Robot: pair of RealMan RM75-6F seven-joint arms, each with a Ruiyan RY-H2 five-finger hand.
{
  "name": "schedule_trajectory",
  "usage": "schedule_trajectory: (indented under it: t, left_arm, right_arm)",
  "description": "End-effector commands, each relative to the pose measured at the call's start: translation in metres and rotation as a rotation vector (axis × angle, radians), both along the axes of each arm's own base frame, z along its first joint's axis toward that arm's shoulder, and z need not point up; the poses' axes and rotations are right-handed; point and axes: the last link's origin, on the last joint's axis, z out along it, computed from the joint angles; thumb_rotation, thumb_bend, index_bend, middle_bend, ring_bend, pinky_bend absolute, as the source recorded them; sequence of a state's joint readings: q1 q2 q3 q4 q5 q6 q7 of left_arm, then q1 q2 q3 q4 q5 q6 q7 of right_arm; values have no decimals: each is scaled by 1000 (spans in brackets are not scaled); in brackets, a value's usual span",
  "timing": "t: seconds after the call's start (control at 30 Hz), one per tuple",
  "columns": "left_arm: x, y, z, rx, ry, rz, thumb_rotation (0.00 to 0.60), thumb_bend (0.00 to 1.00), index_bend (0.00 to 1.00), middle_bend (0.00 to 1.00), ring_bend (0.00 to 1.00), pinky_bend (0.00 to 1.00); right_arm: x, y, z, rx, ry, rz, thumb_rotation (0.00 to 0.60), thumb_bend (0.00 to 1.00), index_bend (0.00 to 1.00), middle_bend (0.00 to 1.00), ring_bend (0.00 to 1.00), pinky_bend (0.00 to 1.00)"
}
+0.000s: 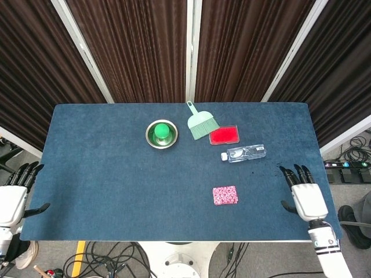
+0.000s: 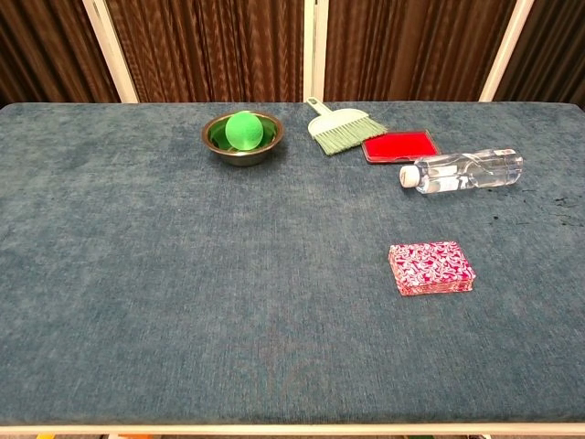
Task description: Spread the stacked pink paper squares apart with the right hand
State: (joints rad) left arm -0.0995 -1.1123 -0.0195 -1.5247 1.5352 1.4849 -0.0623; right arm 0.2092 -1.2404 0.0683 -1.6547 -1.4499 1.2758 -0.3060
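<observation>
Stack of pink paper squares (image 1: 225, 195) untouched on the table (image 1: 104, 174).
Right robot hand (image 1: 305, 198) over the table's right edge, fingers spread, empty; left robot hand (image 1: 11, 200) likewise spread, off the left edge.

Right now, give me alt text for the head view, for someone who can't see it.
A neat stack of pink paper squares lies untouched on a blue table, with the open right hand hovering over the table's right edge. Farther back sit a water bottle, a red pad, a green brush and a bowl holding a green ball.
</observation>
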Motion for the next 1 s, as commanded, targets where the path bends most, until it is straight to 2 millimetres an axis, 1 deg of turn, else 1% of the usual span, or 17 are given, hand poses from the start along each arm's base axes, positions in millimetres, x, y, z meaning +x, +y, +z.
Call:
schedule_trajectory:
  t: [0.03, 0.2, 0.47, 0.63, 0.73, 1.0]
  left_arm:
    - [-1, -1, 1, 5, -7, 7, 600, 0, 88, 69, 43, 178]
    - [-4, -2, 2, 9, -5, 12, 600, 0, 88, 69, 43, 179]
    - [-9, -4, 6, 11, -8, 25, 600, 0, 88, 69, 43, 178]
    - [-12, -5, 10, 18, -11, 30, 600, 0, 88, 69, 43, 179]
    - [-14, -5, 11, 20, -13, 34, 600, 0, 88, 69, 43, 179]
    - [-20, -6, 14, 24, -18, 44, 600, 0, 88, 69, 43, 178]
  right_arm:
    - [21, -6, -22, 86, 42, 60, 600, 105, 68, 180, 0, 0]
    - [46, -13, -50, 168, 94, 131, 600, 105, 122, 198, 0, 0]
    - [69, -22, -92, 275, 167, 157, 600, 104, 142, 196, 0, 0]
    - [80, -28, -107, 297, 178, 158, 600, 104, 174, 194, 0, 0]
    - [85, -31, -114, 304, 175, 156, 600, 105, 177, 200, 0, 0]
    - [88, -36, -129, 310, 184, 142, 600, 106, 180, 218, 0, 0]
